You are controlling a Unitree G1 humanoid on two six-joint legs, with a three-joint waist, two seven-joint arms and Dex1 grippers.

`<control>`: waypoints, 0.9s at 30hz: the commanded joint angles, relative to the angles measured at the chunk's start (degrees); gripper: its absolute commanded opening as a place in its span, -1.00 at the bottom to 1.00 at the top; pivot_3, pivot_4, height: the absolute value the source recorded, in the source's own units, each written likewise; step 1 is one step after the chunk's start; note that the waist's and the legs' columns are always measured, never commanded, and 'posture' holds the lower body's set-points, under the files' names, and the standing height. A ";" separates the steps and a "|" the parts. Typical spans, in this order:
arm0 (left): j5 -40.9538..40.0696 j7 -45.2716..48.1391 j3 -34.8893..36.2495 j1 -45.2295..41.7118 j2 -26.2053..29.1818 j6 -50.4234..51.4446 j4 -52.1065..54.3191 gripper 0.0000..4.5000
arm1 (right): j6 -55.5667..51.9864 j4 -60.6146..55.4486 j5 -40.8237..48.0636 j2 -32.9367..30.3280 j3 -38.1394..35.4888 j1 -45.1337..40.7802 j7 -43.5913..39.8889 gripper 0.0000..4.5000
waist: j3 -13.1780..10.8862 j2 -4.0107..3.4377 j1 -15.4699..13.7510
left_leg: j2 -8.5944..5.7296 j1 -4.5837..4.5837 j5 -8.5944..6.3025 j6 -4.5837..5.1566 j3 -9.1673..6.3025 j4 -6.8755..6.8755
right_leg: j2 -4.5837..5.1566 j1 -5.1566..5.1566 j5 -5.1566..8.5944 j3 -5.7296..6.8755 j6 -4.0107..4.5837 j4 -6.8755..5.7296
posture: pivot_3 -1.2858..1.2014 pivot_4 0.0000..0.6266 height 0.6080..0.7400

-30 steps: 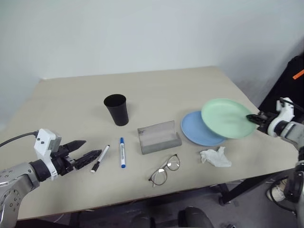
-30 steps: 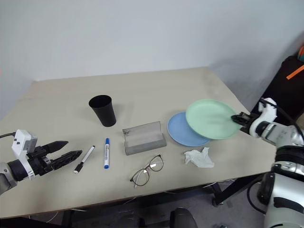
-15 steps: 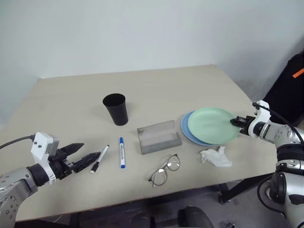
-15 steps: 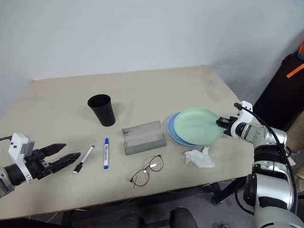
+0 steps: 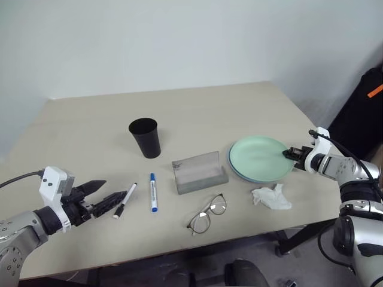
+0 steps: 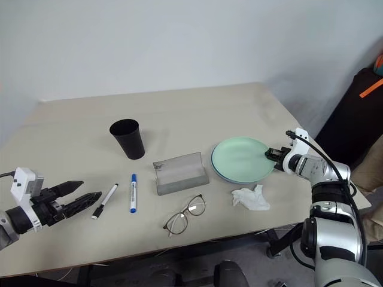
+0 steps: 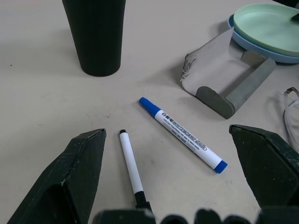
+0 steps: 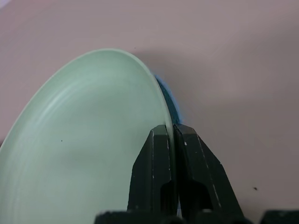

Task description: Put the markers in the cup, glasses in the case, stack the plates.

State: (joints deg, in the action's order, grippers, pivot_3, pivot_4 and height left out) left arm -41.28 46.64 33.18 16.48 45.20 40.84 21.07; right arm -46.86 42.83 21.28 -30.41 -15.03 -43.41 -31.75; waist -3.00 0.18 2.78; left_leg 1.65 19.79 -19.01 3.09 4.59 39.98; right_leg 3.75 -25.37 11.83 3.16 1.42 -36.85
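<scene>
Right gripper [image 8: 172, 140] is pinching the near rim of the mint green plate [image 5: 258, 158], its two black fingers closed against the thin edge with the rim between them. That plate is lying nearly flat on top of the light blue plate [image 7: 254, 41], of which just a sliver is peeking out along the edge. The right wrist view is showing the clamp on the rim up close, with a bit of blue beside the fingers; the head views are showing the stack sitting at the table's [image 5: 197, 110] right side, just right of the grey case [image 5: 199, 172].

Left gripper [image 5: 111, 194] is hovering wide open and empty over the table's left front, its tips pointing toward the black-capped marker [image 5: 125, 200], which is lying just ahead of them, cap end nearest the gripper. The blue-capped marker [image 5: 153, 192] is lying just beyond, running front to back. The left wrist view is showing both markers between the spread fingers, with the upright black cup [image 5: 146, 137] behind them. The glasses [image 5: 207, 213] are resting near the front edge, in front of the case, and a crumpled tissue [image 5: 272, 197] is lying in front of the plates.
</scene>
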 commanded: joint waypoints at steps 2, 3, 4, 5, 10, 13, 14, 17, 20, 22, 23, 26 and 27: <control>-0.33 -0.03 1.08 -1.09 0.51 -0.67 0.92 1.00 | 0.07 -1.39 1.09 -0.48 -1.30 -2.62 -0.60 -0.38 | 0.00 0.00 0.00 | 0.00 0.00 0.00 0.00 0.01 0.00 | 0.00 0.00 0.00 0.00 0.00 0.00 | 0.03 -1.00 1.00; -0.30 0.00 1.07 -1.13 0.52 -0.67 0.85 1.00 | -0.01 -1.67 1.13 -0.90 -1.33 -2.80 -1.00 -0.23 | 0.00 0.00 0.00 | 0.00 -0.01 0.00 0.00 0.02 0.00 | -0.01 0.00 0.00 0.00 0.00 0.00 | 0.03 -1.00 1.00; -0.28 0.02 1.07 -1.16 0.52 -0.68 0.81 1.00 | -0.05 -1.81 1.12 -1.19 -1.33 -2.92 -1.25 -0.08 | 0.00 0.00 0.00 | 0.00 -0.01 0.00 0.00 0.03 0.00 | -0.01 0.00 0.00 0.00 0.00 0.00 | 0.03 -1.00 1.00; -0.24 0.03 1.10 -1.16 0.52 -0.70 0.75 1.00 | -1.41 -3.98 2.16 -2.47 -0.99 -2.60 -4.20 0.07 | 0.00 0.00 -0.04 | 0.00 -0.01 0.00 0.00 0.03 0.00 | -0.01 0.00 0.00 0.00 0.00 0.00 | 0.03 -1.00 1.00; -0.15 0.02 1.15 -1.06 0.40 -0.70 0.75 1.00 | -3.64 -18.16 4.76 -11.15 3.09 3.93 -19.06 0.21 | 0.00 -0.01 -0.32 | -0.01 0.06 -0.03 0.05 -0.06 0.00 | 0.02 -0.02 0.00 0.03 -0.02 0.06 | 0.03 -1.00 1.00; -0.02 0.15 1.10 -1.17 0.49 -0.82 0.47 1.00 | 0.74 -25.81 3.34 -16.36 5.74 10.94 -25.33 0.21 | 0.09 0.14 -0.31 | 0.01 0.07 -0.11 0.16 -0.11 -0.01 | 0.02 0.00 0.12 0.09 -0.23 0.10 | 0.03 -1.00 1.00; 0.33 0.35 0.81 -1.33 0.71 -1.01 0.01 1.00 | 3.63 -28.14 1.36 -18.31 7.20 13.61 -26.22 0.21 | 0.09 0.17 -0.32 | 0.01 0.04 -0.19 0.29 -0.14 -0.01 | 0.02 0.03 0.17 0.15 -0.30 0.11 | 0.03 -1.00 1.00; 0.85 0.64 -0.12 -2.29 0.93 -1.46 -1.13 1.00 | 7.17 -31.44 -0.95 -21.34 9.11 17.31 -27.47 0.21 | 0.06 0.16 -0.11 | -0.01 0.01 -0.21 0.33 -0.06 -0.01 | 0.05 0.05 0.18 0.19 -0.31 0.08 | 0.03 -1.00 1.00; 1.10 0.59 -1.22 -3.68 0.91 -1.66 -1.91 1.00 | 9.48 -34.22 -1.72 -21.70 10.25 19.00 -28.28 0.21 | 0.05 0.16 0.05 | 0.01 -0.17 -0.21 0.41 0.23 -0.01 | 0.01 0.07 0.06 0.06 -0.16 0.03 | 0.03 -1.00 1.00; 1.31 0.66 -1.73 -4.32 0.87 -1.66 -2.31 1.00 | 9.97 -35.91 -1.97 -21.52 10.95 20.14 -28.56 0.21 | 0.04 0.21 0.01 | 0.06 -0.25 -0.14 0.40 0.36 -0.01 | -0.02 0.07 -0.04 -0.02 -0.10 0.01 | 0.03 -1.00 1.00; 1.39 0.76 -1.93 -4.55 0.84 -1.71 -2.43 1.00 | 10.33 -36.96 -2.28 -21.40 11.40 20.88 -28.47 0.21 | 0.04 0.25 -0.04 | 0.07 -0.26 -0.10 0.38 0.36 -0.01 | -0.03 0.09 -0.06 -0.01 -0.09 0.01 | 0.03 -1.00 1.00; 1.41 0.92 -2.53 -4.73 0.72 -1.88 -2.35 1.00 | 9.39 -41.94 -2.17 -20.75 12.77 23.41 -28.07 0.21 | 0.05 0.31 -0.27 | 0.08 -0.26 -0.06 0.35 0.35 -0.01 | -0.02 0.09 -0.09 0.00 -0.07 0.00 | 0.03 -1.00 1.00; 1.42 0.90 -2.71 -4.65 0.65 -1.94 -2.25 1.00 | 8.94 -43.31 -1.96 -20.54 13.22 24.09 -28.06 0.21 | 0.05 0.31 -0.30 | 0.08 -0.23 -0.06 0.34 0.34 -0.01 | -0.01 0.06 -0.09 0.01 -0.07 0.00 | 0.03 -1.00 1.00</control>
State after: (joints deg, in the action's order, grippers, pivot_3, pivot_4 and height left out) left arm -40.08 47.18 30.18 12.80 45.24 39.92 18.01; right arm -37.74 2.97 19.04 -50.69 -1.39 -18.98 -59.98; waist -2.95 0.49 2.48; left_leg 1.73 19.56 -19.07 3.42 4.94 39.98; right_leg 3.74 -25.32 11.74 3.17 1.35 -36.85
